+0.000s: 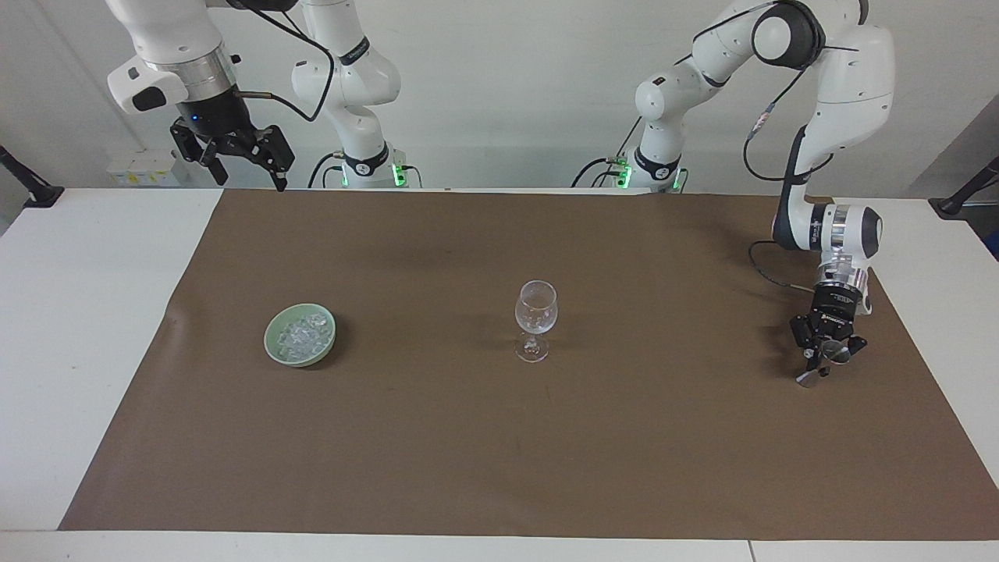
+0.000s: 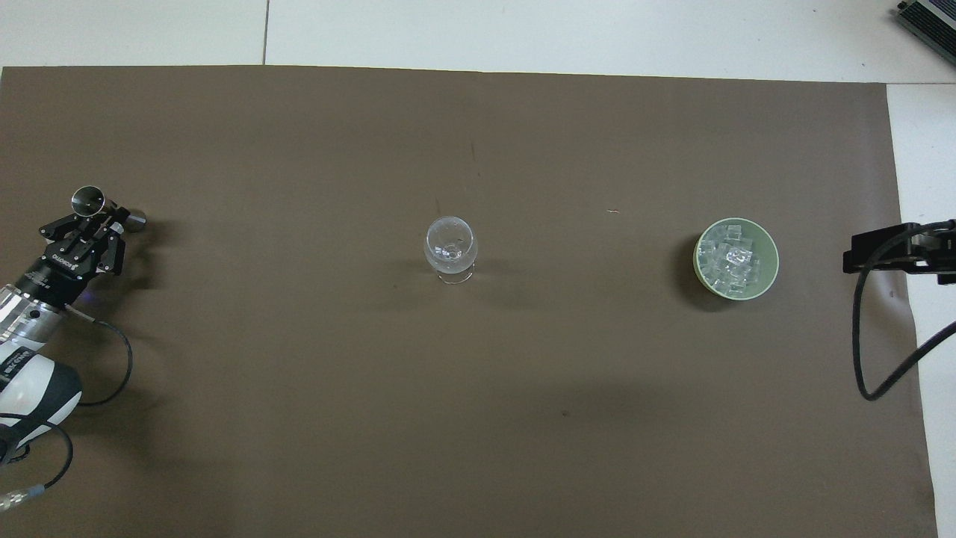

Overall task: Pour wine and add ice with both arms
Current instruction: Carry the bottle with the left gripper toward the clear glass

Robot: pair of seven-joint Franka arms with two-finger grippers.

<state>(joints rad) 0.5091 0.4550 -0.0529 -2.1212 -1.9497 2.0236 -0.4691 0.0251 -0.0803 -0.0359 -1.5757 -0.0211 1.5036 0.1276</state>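
A clear stemmed wine glass (image 1: 536,312) (image 2: 450,243) stands upright mid-mat. The ice (image 1: 303,334) (image 2: 733,258), small glassy cubes, fills a pale green bowl (image 1: 269,343) (image 2: 700,265) toward the right arm's end. My left gripper (image 1: 823,361) (image 2: 104,217) is down at the mat near the left arm's end. It is shut on a small two-ended metal measuring cup (image 1: 810,376) (image 2: 88,199), which it holds tilted. No wine shows, and the cup's inside cannot be read. My right gripper (image 1: 251,181) waits high over the table's edge at the right arm's end, open and holding nothing.
A brown mat (image 1: 499,453) (image 2: 478,418) covers most of the white table (image 1: 86,328). Black cable loops trail from both wrists. A dark clamp (image 1: 23,183) sits at each end of the table's edge by the robots.
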